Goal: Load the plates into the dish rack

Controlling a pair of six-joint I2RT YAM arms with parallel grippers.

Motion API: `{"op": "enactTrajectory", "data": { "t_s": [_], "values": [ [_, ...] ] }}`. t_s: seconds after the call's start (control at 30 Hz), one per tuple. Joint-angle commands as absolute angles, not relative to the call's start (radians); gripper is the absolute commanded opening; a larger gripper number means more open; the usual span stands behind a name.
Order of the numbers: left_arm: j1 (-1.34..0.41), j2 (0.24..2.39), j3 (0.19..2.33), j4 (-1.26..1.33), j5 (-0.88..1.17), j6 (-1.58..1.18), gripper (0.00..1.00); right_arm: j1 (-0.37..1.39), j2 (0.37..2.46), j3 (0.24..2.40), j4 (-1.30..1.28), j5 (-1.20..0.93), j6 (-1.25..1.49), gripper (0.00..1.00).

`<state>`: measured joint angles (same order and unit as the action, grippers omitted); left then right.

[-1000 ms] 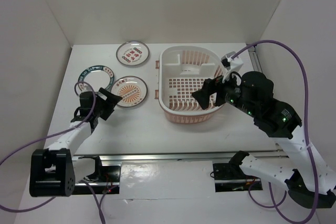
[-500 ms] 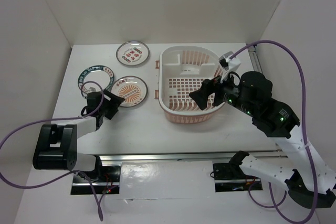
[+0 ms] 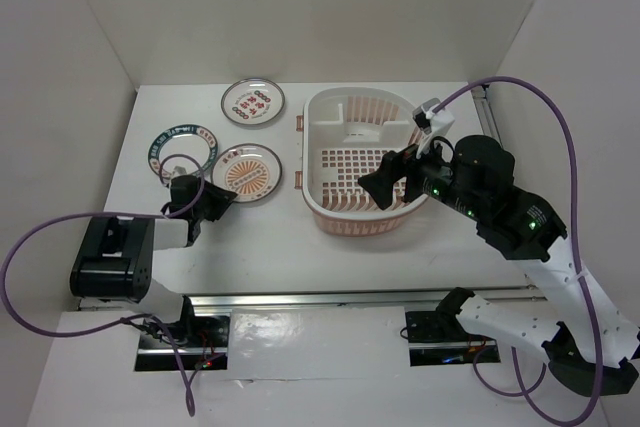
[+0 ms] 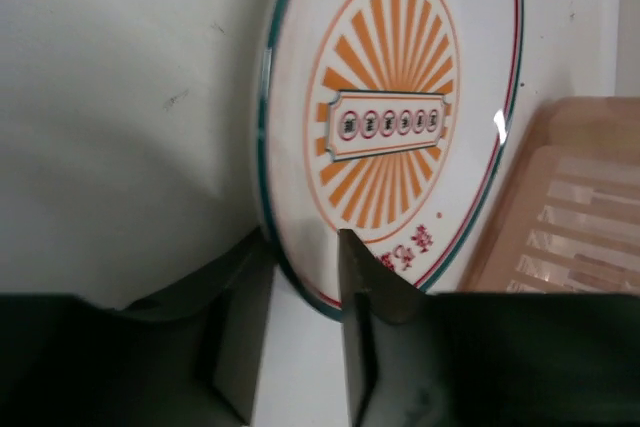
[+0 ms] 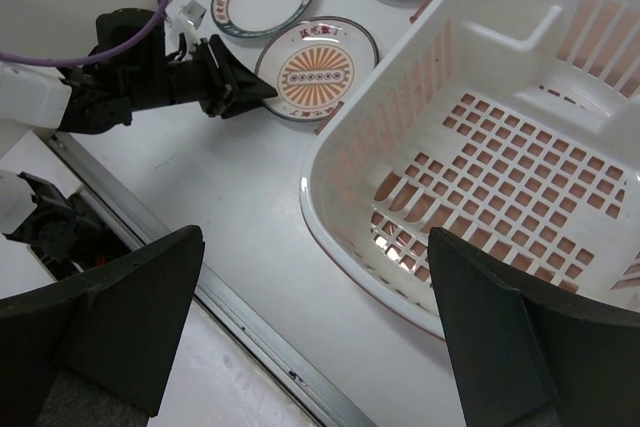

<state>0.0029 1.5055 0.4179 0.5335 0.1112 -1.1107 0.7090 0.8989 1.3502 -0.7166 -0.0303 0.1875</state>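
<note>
Left wrist | L pincer straddles round glossy sunburst plate rim

I see sunburst plate cut by top edge, its near rim behind left gripper, dish rack blurred, clipped at right edge

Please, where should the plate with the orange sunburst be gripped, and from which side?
I would grip the sunburst plate at its near-left rim, coming in low from the side of the left gripper. It lies flat on the table, so only the raised rim offers a hold, one finger under, one over. The dish rack stands close on its right.
</note>
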Motion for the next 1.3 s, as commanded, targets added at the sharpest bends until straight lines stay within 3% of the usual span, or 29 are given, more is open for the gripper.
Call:
{"op": "enactTrajectory", "data": {
  "t_s": [0.0,0.1,0.2,0.3,0.67,1.0,1.27],
  "values": [
    [-0.002,1.529,0.403,0.597,0.114,-1.115,0.41,0.707,0.894,1.347,-0.661,-0.040,0.167,1.00],
    [-0.002,1.539,0.403,0.597,0.123,-1.115,0.26,0.707,0.894,1.347,-0.661,-0.040,0.167,1.00],
    [-0.002,1.548,0.403,0.588,0.123,-1.115,0.05,0.707,0.885,1.347,-0.661,-0.040,0.167,1.00],
    [-0.002,1.572,0.416,0.577,0.133,-1.115,0.00,0.707,0.885,1.356,-0.661,-0.040,0.167,1.00],
    [-0.002,1.602,0.468,0.637,0.254,-1.074,0.00,0.707,0.894,1.338,-0.661,-0.022,0.176,1.00],
    [-0.048,1.094,0.600,0.114,0.057,-0.954,0.00,0.707,0.945,1.307,-0.640,0.037,0.218,1.00],
    [-0.029,0.864,0.758,-0.130,0.155,-0.830,0.00,0.707,0.954,1.263,-0.551,-0.078,0.200,1.00]
  ]
}}
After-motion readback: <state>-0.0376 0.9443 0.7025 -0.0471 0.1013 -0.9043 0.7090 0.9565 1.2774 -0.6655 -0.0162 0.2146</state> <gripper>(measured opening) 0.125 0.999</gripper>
